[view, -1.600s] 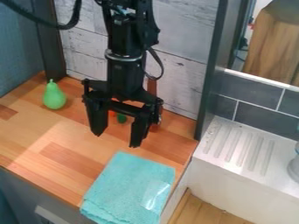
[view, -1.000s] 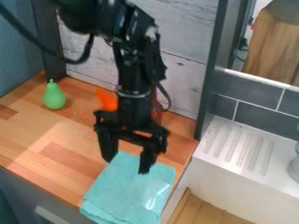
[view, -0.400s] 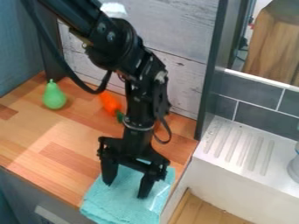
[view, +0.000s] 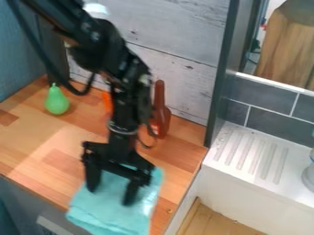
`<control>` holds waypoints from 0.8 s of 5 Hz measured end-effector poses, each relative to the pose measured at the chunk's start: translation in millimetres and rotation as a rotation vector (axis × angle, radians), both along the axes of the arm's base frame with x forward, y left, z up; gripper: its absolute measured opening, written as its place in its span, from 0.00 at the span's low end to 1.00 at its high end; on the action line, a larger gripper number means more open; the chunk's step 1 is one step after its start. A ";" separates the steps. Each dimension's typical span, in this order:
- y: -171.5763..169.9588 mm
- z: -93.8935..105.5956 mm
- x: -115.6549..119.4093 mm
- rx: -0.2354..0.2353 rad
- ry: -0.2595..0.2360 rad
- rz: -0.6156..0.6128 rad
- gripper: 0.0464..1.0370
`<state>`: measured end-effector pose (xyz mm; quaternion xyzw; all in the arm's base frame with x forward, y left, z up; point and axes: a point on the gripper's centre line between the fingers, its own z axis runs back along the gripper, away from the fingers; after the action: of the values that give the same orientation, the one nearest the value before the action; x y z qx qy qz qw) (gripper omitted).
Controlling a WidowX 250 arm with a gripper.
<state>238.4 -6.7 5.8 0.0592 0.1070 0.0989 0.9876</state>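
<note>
Black and released, the pincer (view: 110,196) is pointed downward over the turquoise cloth (view: 110,221), with its two fingers set well apart; cloth is seen between them and around their tips, though whether it is touched or pressed by the tips cannot be told. By the arm (view: 126,98), which is slanted in from the upper left and then bent downward, the pincer is carried near the front of the wooden counter (view: 30,147); the cloth is laid on that same front part, its lower left portion extended across the counter's front edge and its upper part partly covered by the pincer.

At the back left of the counter a green pear (view: 57,102) is placed, well apart from the cloth, with its stem pointed up; between the pear and the arm an orange object (view: 107,102) is glimpsed, mostly hidden by the arm. To the right of the arm a reddish-brown object (view: 160,114) with a narrow upper part is stood near the whitewashed plank wall (view: 190,41).

Beyond the counter's right side a white, grooved drainboard (view: 242,153) is set, backed by dark grey tiles (view: 260,94); at the right border a translucent object (view: 309,176) is partly seen on it; above the tiles, a wooden panel (view: 287,50) is visible.
</note>
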 end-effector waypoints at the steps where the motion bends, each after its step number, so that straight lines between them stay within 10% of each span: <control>1: 41.4 5.3 -0.7 0.008 0.008 0.105 0.96; 4: 118.5 3.9 12.6 0.059 0.089 0.224 0.96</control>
<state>251.0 111.8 9.7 0.0800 0.1537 0.2091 0.9624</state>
